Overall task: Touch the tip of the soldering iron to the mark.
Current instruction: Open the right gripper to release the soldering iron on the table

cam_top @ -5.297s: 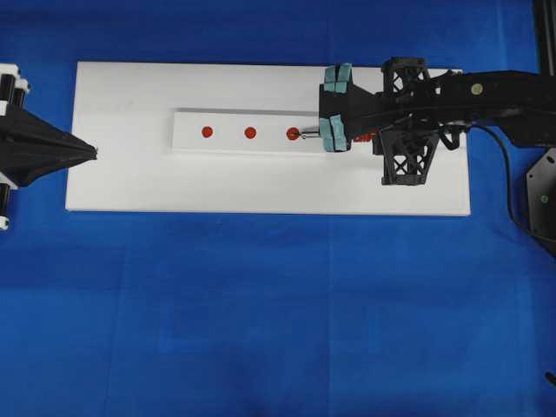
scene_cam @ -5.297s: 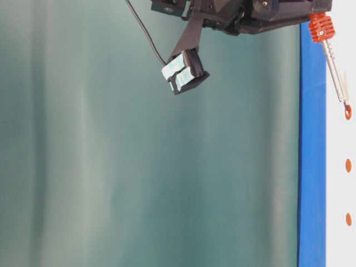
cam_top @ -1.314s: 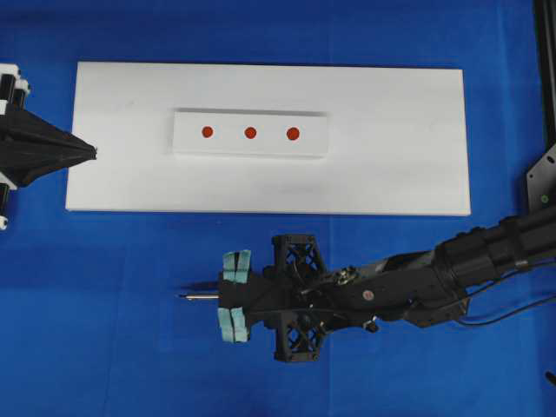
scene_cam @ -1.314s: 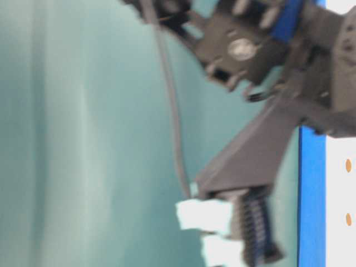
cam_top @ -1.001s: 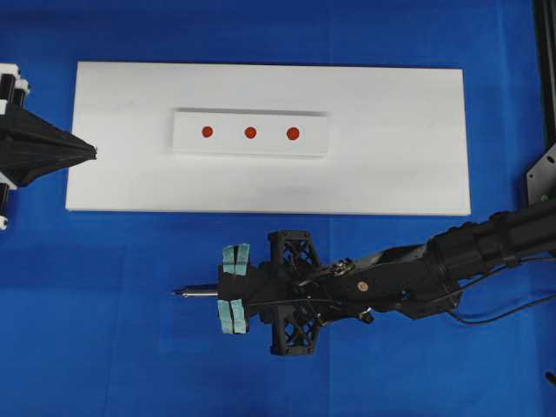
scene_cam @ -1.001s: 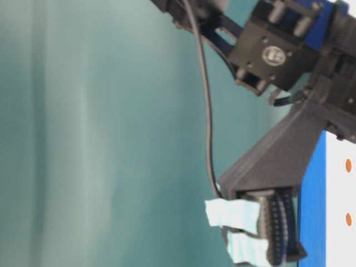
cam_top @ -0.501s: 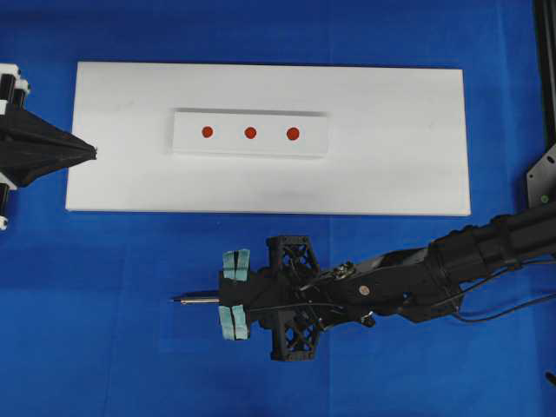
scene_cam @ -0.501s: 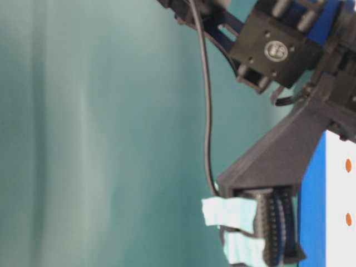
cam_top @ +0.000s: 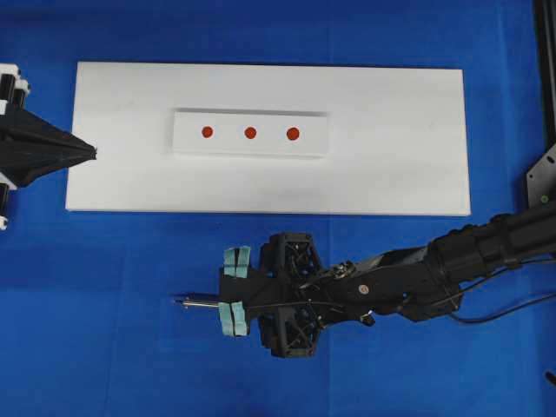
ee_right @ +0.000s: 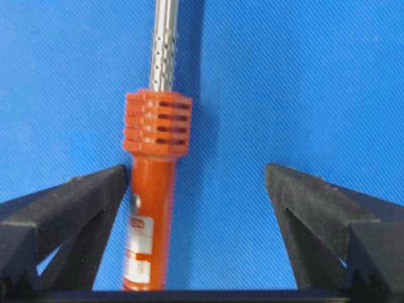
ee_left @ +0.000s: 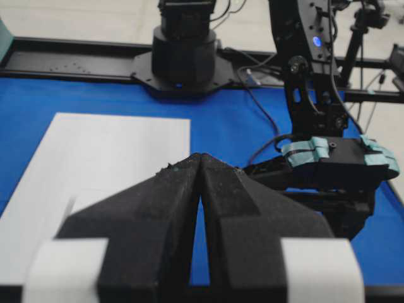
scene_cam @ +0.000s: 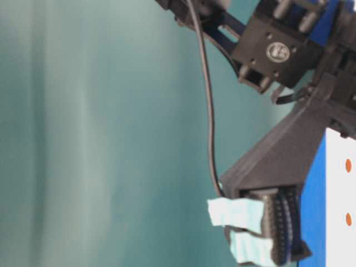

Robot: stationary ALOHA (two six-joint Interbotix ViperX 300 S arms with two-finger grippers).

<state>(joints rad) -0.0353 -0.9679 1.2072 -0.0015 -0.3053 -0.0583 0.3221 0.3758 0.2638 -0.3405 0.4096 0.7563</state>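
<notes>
Two exterior views and two wrist views show a blue table cover (cam_top: 130, 347) spread under the whole work area, with a teal backdrop (scene_cam: 83, 139) filling most of the table-level view. On the cover, toward twelve o'clock in the overhead view, lies a white board (cam_top: 391, 174), and on it a smaller white strip (cam_top: 187, 143) carrying three red marks (cam_top: 250, 133) in a row. Behind the table, the left wrist view shows a black arm base (ee_left: 186, 47) on a dark rail and black stands with cables. Closer in, the right gripper (ee_right: 196, 183) reaches low over the cover at about six o'clock of the board, its jaws standing wide apart with blue cover visible between them and clamped on nothing. The soldering iron (ee_right: 151, 189) lies on the cover between those jaws, its red-orange handle right against the left-hand finger (ee_right: 63, 202); whether the two touch cannot be told. Its metal shaft (cam_top: 198, 302) pokes out past the gripper toward nine o'clock in the overhead view, well apart from the marks. The left gripper (ee_left: 201, 165), at nine o'clock of the board's edge, has its fingers pressed together and holds nothing.
</notes>
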